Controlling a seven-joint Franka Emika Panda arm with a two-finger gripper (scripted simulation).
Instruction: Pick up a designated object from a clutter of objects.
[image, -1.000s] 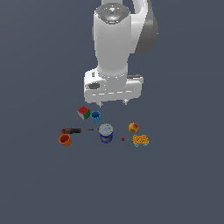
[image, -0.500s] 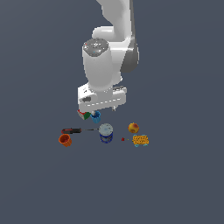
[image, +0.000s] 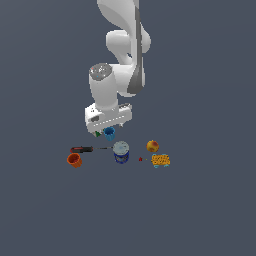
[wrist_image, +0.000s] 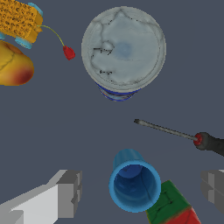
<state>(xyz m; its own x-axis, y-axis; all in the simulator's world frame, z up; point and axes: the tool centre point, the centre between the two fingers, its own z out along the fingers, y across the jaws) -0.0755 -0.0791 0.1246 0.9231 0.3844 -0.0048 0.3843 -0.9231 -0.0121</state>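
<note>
we see the gripper (wrist_image: 140, 188) spread wide, its two grey fingers (wrist_image: 69, 192) set well apart with nothing clamped between them. the blue cup (wrist_image: 134, 183) stands upright in the gap between the fingers, its open mouth facing the wrist camera; neither finger touches it in the wrist view, and it sits nearer one finger than the other.

we use the blue cup as our landmark. just beside it, touching or nearly touching its rim, lies the red and green cube (wrist_image: 175, 208). near the cup lies the screwdriver (wrist_image: 183, 134), thin metal shaft and a red and black handle. beyond the screwdriver from the cup stands the dark blue can (wrist_image: 123, 50) with its mottled silver lid. farther off past the can lie the yellow-red fruit (wrist_image: 14, 66) and the yellow toy (wrist_image: 19, 19), with a small red bit on a thin stalk beside the toy. the orange cup (image: 74, 160) sits well apart from the blue cup (image: 109, 133), past the screwdriver handle in the exterior view.

we can read no writing or brand on any item.

against half a second ago, the arm has come lower and shifted, so the hand now hangs right over the blue cup and hides most of the cube in the exterior view. the objects lie where they lay.
</note>
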